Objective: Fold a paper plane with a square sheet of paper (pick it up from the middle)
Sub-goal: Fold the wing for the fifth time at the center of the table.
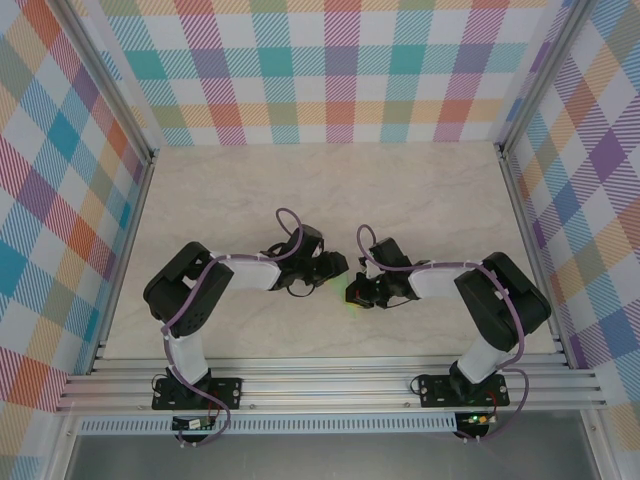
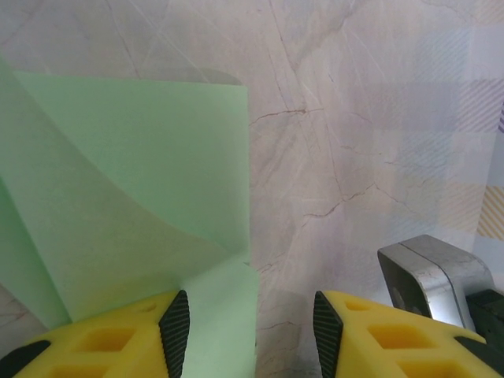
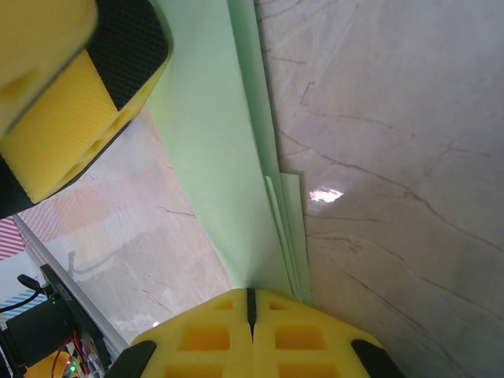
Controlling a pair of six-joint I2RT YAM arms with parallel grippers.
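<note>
The pale-green sheet of paper (image 2: 134, 181) is folded into several layers and stands up from the marble table. My right gripper (image 3: 252, 303) is shut on the folded layers of the paper (image 3: 220, 157) at their near end. My left gripper (image 2: 252, 331) is open; a flap of the paper lies between its jaws next to the left pad (image 2: 175, 331), and the right pad stands apart over bare table. Seen from above, the left gripper (image 1: 335, 270) and the right gripper (image 1: 358, 292) meet at the table's middle, with a sliver of the green paper (image 1: 352, 297) between them.
The marble tabletop (image 1: 420, 200) spreads out behind both arms, bounded by plaid walls (image 1: 330, 70). An aluminium rail (image 1: 330, 375) runs along the near edge. A grey metal part of the right arm (image 2: 429, 272) sits close beside my left gripper's right finger.
</note>
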